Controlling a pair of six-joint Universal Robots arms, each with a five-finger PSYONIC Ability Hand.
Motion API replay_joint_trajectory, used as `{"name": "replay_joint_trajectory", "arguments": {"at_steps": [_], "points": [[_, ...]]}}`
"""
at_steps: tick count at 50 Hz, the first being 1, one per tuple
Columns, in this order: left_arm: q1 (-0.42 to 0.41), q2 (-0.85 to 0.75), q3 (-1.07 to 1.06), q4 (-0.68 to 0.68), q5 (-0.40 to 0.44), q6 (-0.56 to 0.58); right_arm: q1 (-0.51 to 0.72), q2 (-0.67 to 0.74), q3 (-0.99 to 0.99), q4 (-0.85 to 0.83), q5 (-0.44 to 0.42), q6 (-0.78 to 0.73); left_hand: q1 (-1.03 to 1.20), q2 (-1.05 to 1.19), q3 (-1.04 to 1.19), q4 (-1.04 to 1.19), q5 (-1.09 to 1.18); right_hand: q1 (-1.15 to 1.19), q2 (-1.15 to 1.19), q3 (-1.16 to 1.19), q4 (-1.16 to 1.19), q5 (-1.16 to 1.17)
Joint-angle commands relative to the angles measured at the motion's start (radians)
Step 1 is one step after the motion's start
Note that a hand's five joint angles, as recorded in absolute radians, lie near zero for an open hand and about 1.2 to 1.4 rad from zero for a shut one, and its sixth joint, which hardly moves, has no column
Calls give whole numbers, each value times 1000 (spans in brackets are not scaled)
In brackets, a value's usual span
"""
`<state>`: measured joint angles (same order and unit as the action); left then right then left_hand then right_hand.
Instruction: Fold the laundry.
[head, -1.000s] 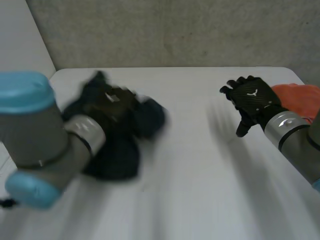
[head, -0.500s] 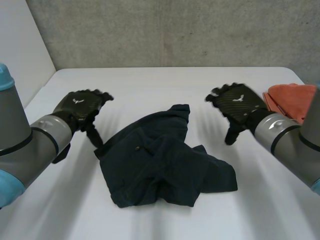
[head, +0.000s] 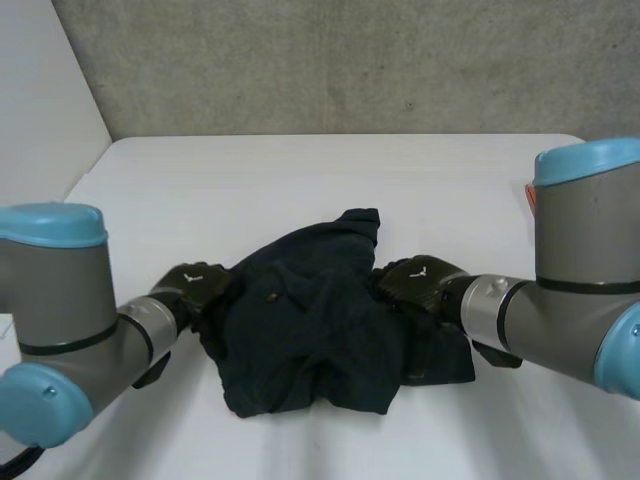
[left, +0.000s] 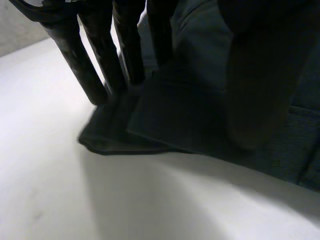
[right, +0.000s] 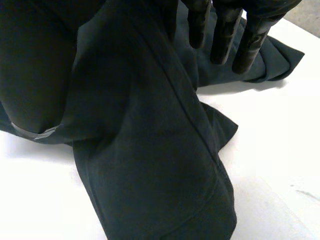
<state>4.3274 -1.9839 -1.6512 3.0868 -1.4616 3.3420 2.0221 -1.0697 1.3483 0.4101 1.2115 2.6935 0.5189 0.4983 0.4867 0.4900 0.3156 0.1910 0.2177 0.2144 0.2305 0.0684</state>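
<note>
Left hand: my left hand (head: 190, 285) is low on the table (head: 300, 180) at the left edge of the dark garment (head: 320, 320). In my left wrist view the fingers (left: 102, 55) are straight, with their tips down on a flat, layered flap of that edge. The thumb stands apart over the cloth, so nothing is clamped.

Garment: it lies in a rumpled heap at the middle of the table, between my two hands. One narrow part points toward the far side, and loose folds are bunched along the near side. A small button or rivet shows on top.

Right hand: my right hand (head: 418, 280) is against the garment's right side. In my right wrist view the fingers (right: 250, 45) are straight and spread, and a long fold of cloth lies under the palm. The thumb is apart from them, so this hand grips nothing either.

Done so far: I judge almost nothing. The piece is on the table within reach, but it is not spread out and has no neat fold.

Left to do: take hold of both sides, pull the cloth flat, then make the folds. All of that is ahead.
</note>
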Motion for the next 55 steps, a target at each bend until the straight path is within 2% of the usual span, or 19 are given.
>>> {"name": "replay_joint_trajectory", "arguments": {"at_steps": [1,4,8,9,12,14,20,24,26,28,30,31,32,35,37,42,46,50,55], "points": [[-14,-59,47,7,-34,-4,-5,-12,34,-62,10,6,877,898,910,906,906,-16,-43,-40,-56,-68],[-2,-46,71,27,-86,-4,-6,-21,37,-68,11,8,877,898,910,906,906,-16,-43,-40,-56,-68],[58,46,129,105,-230,2,-10,-73,45,-70,11,8,877,898,910,906,906,-16,-43,-40,-56,-68],[101,100,149,145,-274,8,-13,-93,52,-71,11,8,877,898,910,906,906,-16,-43,-40,-56,-68],[130,157,180,194,-283,8,-48,-118,64,-74,10,2,877,898,910,906,906,-16,-43,-40,-56,-68],[118,188,217,231,-249,7,-65,-125,68,-76,10,2,877,898,910,906,906,-16,-43,-40,-56,-68],[-11,192,281,253,-128,-7,-91,-145,77,-109,13,8,877,898,910,906,906,-16,-43,-40,-56,-68],[-171,143,280,259,-62,-27,-121,-167,94,-160,26,11,877,898,910,906,906,-16,-43,-40,-56,-68],[-294,74,283,263,-8,-41,-137,-173,95,-178,40,12,877,898,910,906,906,-16,-43,-40,-56,-68],[-372,21,284,276,39,-47,-164,-177,95,-209,69,26,877,898,910,906,906,-16,-43,-40,-56,-68],[-402,-16,284,280,70,-49,-180,-182,94,-231,89,38,877,898,910,906,906,-16,-43,-40,-56,-68],[-414,-35,283,279,82,-49,-195,-187,88,-246,106,43,834,855,866,863,863,-16,-43,-40,-56,-68],[-435,-70,278,274,111,-49,-203,-188,84,-251,112,43,421,442,453,450,450,-16,-43,-40,-56,-68],[-498,-104,268,262,162,-41,-235,-188,77,-257,118,37,-283,-262,-250,-254,-254,-16,-43,-40,-56,-68],[-512,-101,255,262,176,-42,-249,-188,75,-257,117,34,-300,-279,-267,-271,-271,-16,-43,-40,-56,-68],[-467,-24,243,268,161,-47,-273,-188,57,-254,117,32,-303,-282,-270,-274,-274,-16,-43,-40,-56,-68],[-346,110,215,271,64,-49,-270,-190,51,-254,114,31,-305,-285,-273,-276,-277,-16,-43,-40,-56,-68],[-273,193,182,273,-2,-46,-269,-217,54,-252,112,31,-314,-294,-282,-285,-285,-16,-43,-40,-56,-68],[-193,275,125,260,-29,-41,-231,-294,87,-244,106,34,-308,-288,-276,-279,-280,-16,-43,-40,-56,-68]]}}
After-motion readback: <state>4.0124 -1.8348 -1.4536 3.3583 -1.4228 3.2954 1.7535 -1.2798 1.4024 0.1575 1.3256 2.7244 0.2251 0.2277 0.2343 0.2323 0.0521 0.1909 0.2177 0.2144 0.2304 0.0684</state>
